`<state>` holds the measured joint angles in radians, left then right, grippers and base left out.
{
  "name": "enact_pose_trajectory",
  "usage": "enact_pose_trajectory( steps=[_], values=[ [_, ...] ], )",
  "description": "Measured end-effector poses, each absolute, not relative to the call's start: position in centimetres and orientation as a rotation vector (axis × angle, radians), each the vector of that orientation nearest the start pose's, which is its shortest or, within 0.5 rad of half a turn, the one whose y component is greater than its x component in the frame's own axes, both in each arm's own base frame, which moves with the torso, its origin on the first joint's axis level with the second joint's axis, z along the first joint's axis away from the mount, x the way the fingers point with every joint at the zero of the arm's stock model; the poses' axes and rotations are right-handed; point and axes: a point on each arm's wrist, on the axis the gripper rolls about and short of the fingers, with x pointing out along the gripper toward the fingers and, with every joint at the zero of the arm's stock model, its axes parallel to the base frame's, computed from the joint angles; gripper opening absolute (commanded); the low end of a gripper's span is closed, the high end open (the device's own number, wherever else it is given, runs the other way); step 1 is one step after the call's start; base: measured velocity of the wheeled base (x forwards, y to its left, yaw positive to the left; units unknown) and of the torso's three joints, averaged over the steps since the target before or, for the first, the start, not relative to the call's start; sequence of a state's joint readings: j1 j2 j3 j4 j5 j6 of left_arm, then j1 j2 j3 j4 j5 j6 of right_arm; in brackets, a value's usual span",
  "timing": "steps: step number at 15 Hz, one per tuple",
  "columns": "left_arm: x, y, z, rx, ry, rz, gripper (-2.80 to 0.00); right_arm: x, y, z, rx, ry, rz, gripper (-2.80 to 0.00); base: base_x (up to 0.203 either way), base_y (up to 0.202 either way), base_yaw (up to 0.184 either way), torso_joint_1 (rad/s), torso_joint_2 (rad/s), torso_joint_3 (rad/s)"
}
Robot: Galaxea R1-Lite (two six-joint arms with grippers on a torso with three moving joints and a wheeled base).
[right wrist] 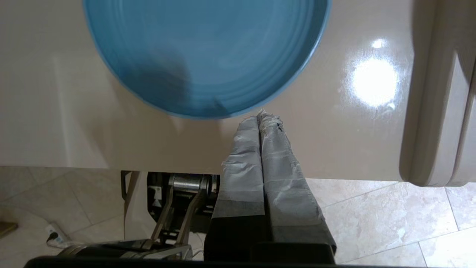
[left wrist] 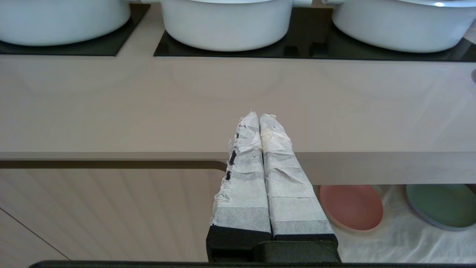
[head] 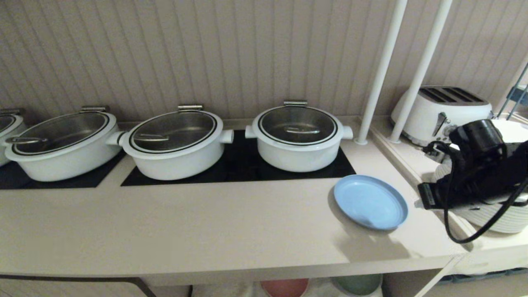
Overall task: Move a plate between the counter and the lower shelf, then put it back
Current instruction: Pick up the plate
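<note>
The light blue plate lies flat on the beige counter near its right end, in front of the hob. My right arm hangs over the side top to the plate's right. In the right wrist view my right gripper is shut and empty, tips just short of the rim of the plate, above the counter's front strip. My left gripper is shut and empty, parked before the counter edge. Below it the lower shelf shows its white cloth.
Four white lidded pots stand on black hob panels behind the plate. A toaster, two white poles and a stack of white plates are at the right. A pink plate and a green plate lie on the shelf.
</note>
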<state>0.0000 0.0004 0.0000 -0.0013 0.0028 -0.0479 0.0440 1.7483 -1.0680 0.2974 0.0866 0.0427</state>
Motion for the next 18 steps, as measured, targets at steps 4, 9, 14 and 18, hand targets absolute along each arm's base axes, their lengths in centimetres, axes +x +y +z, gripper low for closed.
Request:
enact_pose_trajectory(
  steps=[4,9,14,18],
  values=[
    [-2.3,0.0,7.6,-0.048,-0.001,0.002,-2.80,32.2,1.2,16.0,0.064,0.992,0.091,-2.80,0.000,0.000,0.000,0.000,0.00,0.000],
    [-2.3,0.0,7.6,-0.048,-0.001,0.003,-2.80,35.9,-1.4,14.5,-0.026,1.121,0.151,-2.80,0.000,0.000,0.000,0.000,0.00,0.000],
    [-2.3,0.0,7.6,-0.048,-0.001,0.003,-2.80,37.6,-2.1,12.6,-0.017,1.161,0.213,-2.80,0.000,0.000,0.000,0.000,0.00,0.000],
    [-2.3,0.0,7.6,-0.048,-0.001,0.002,-2.80,37.8,-1.7,12.1,0.001,1.170,0.244,0.00,0.000,0.000,0.000,0.000,0.00,0.000]
  ],
)
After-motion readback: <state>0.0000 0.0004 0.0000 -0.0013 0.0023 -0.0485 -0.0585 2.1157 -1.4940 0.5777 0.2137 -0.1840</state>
